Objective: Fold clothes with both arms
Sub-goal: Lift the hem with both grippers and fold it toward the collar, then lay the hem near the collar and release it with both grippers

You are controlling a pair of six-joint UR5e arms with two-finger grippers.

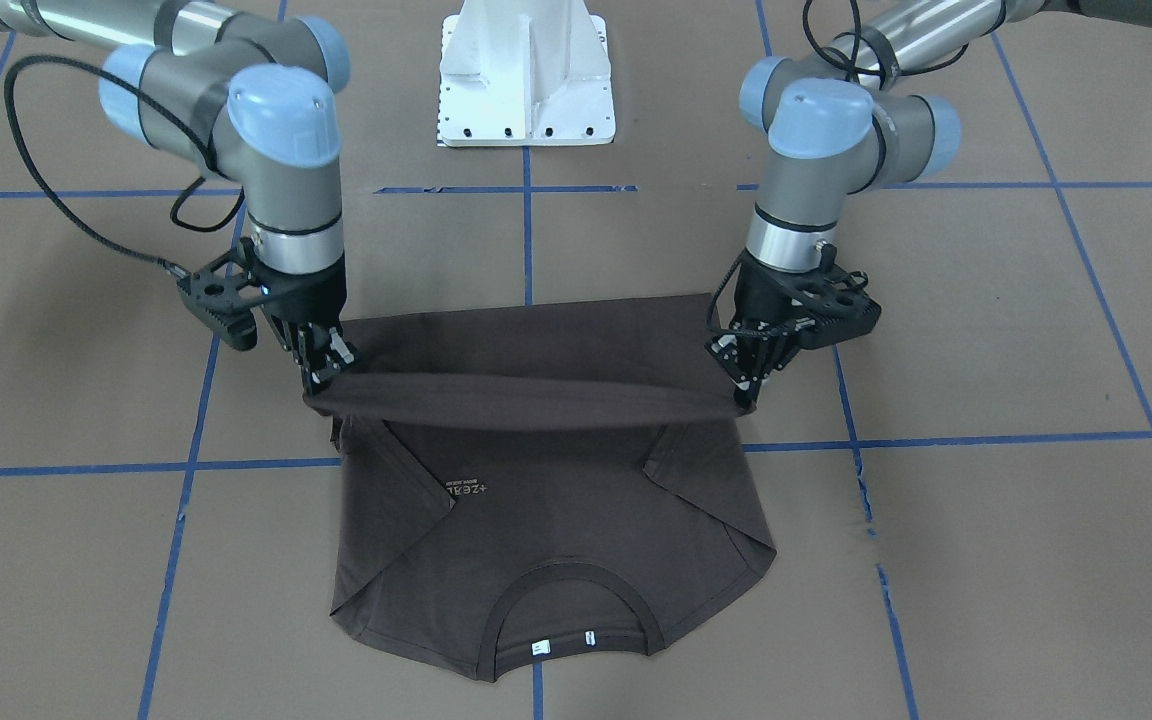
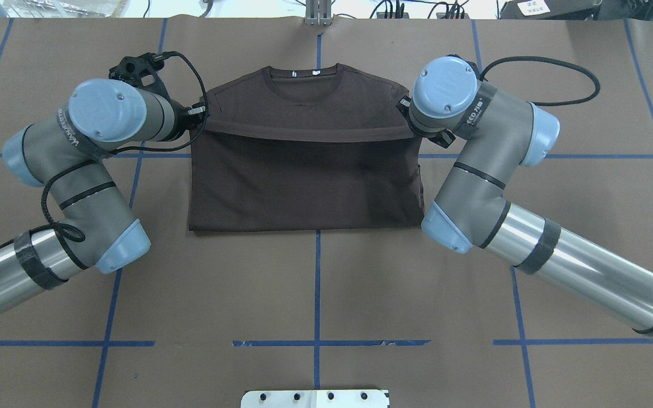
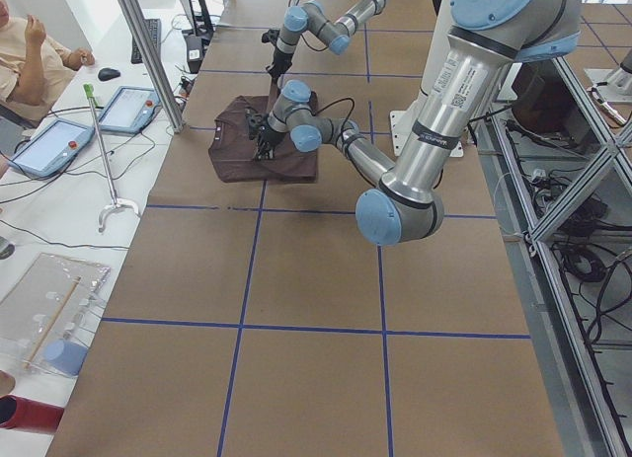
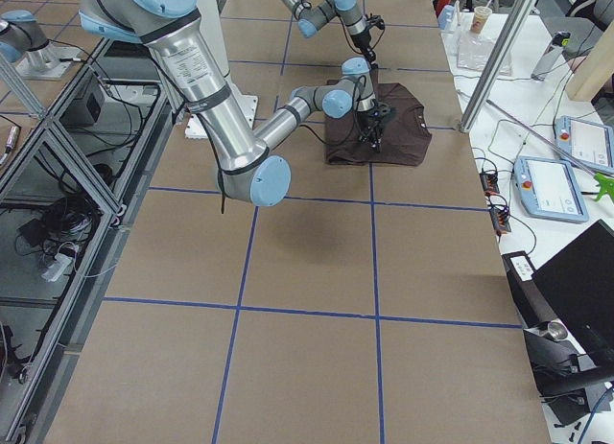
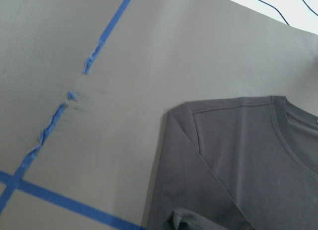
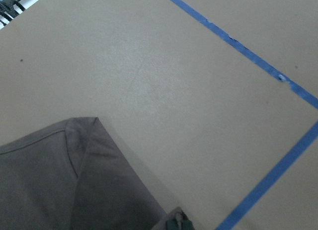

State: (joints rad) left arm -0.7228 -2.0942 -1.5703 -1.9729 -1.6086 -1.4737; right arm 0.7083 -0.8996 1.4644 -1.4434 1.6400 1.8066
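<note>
The T-shirt's [image 1: 556,540] pale chest logo [image 1: 467,490] reads roughly "+ZEAL", its end hidden under a fold. White lettering on the left arm [image 2: 85,187] and the right arm [image 2: 474,187] is too small to read.

The T-shirt [image 1: 556,520] lay on the table [image 1: 986,330], sleeves folded in, collar [image 1: 576,572] nearest. The left gripper [image 1: 744,398] and right gripper [image 1: 324,378] each pinched one end of the far hem [image 1: 536,398], raised and stretched between them. Their fingertips seemed closed, partly hidden by cloth.
</note>
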